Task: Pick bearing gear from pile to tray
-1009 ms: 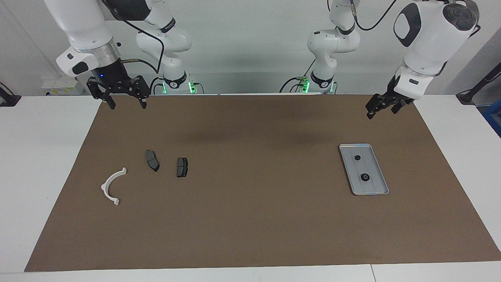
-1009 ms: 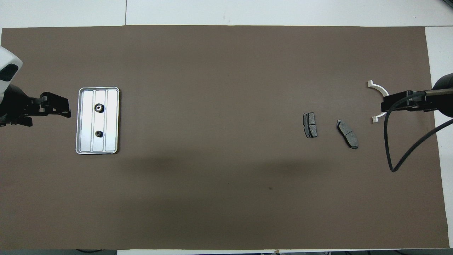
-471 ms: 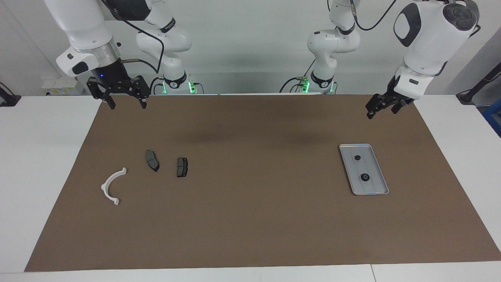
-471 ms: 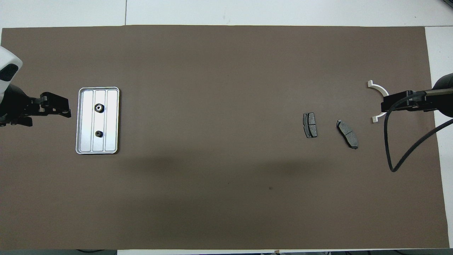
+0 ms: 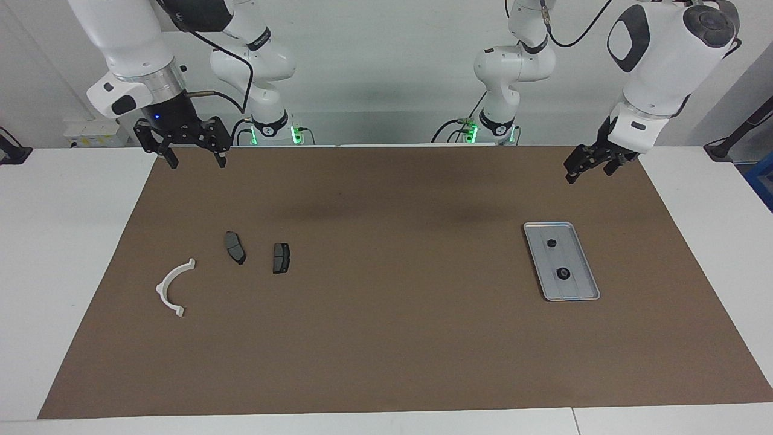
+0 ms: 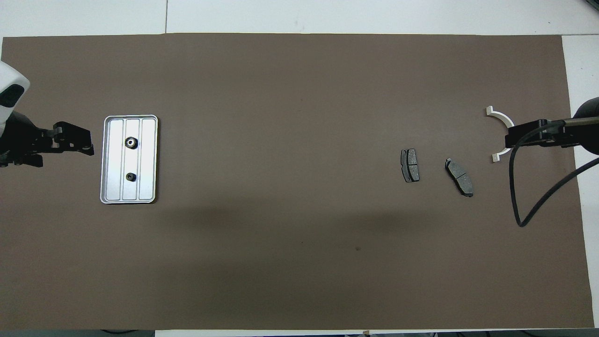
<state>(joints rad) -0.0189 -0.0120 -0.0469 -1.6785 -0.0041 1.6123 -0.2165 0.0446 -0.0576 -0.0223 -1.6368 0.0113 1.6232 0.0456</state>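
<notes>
The silver tray [image 5: 574,260] [image 6: 147,187] lies toward the left arm's end of the brown mat. Two small black round bearing gears [image 5: 563,273] [image 6: 131,142] rest in it, one nearer the robots [image 5: 551,243] [image 6: 131,176]. The pile toward the right arm's end shows a white arc [image 5: 172,287] [image 6: 497,116] and two dark grey pads [image 5: 235,248] [image 5: 281,258] [image 6: 459,177] [image 6: 410,165]. My right gripper [image 5: 197,162] [image 6: 512,135] hangs open and empty above the mat's edge by its base. My left gripper [image 5: 572,174] [image 6: 86,142] hovers open beside the tray, holding nothing.
The brown mat [image 5: 386,338] covers most of the white table [image 5: 60,241]. A black cable [image 6: 524,206] loops down from the right arm above the mat near the pads. From overhead the raised right gripper hides the arc's middle.
</notes>
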